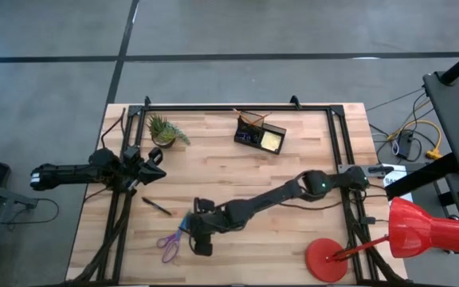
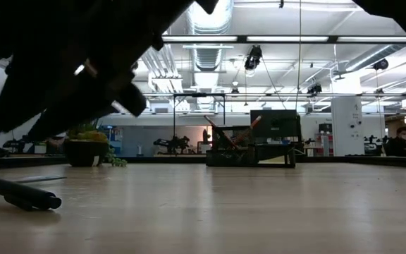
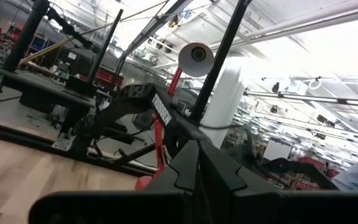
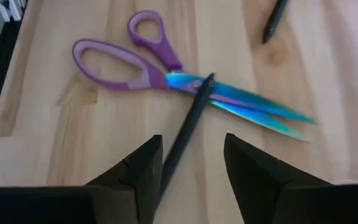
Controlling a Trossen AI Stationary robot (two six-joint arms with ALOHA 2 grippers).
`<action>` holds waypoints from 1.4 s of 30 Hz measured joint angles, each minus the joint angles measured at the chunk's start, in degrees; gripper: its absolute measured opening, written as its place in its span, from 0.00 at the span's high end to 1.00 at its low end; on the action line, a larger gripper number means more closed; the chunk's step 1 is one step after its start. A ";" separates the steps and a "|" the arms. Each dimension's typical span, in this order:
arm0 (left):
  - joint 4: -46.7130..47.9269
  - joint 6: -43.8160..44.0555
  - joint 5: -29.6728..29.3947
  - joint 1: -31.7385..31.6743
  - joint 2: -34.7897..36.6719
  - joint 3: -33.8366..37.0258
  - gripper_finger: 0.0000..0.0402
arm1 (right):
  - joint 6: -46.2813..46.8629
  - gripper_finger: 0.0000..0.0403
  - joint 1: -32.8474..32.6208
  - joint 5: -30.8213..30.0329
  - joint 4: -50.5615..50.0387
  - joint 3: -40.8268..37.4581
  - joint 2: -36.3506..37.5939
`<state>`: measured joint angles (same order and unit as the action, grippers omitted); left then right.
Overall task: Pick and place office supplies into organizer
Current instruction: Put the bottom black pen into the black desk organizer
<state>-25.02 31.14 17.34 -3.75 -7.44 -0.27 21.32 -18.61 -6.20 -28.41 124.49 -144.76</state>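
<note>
R gripper (image 4: 188,174) hangs low over the table's front-left area, jaws spread w/ a thin black pen (image 4: 188,134) running between the fingers; its far end lies across the blades of the purple-handled scissors (image 4: 166,78). We judge the grab isn't made yet: we'd close on the pen's near shaft, clear of the blades, then carry to the organizer (image 1: 260,135) well apart at the back. L gripper (image 1: 151,163) waits at the left edge, jaws pressed together.
</note>
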 joint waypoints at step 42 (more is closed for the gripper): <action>0.00 0.00 0.02 0.00 0.03 0.00 1.00 | 32.62 0.94 2.10 -7.02 3.51 -0.37 -1.06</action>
<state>-25.02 31.13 17.36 -3.75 -7.42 -0.27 53.94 -16.51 -13.22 -24.90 124.11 -145.82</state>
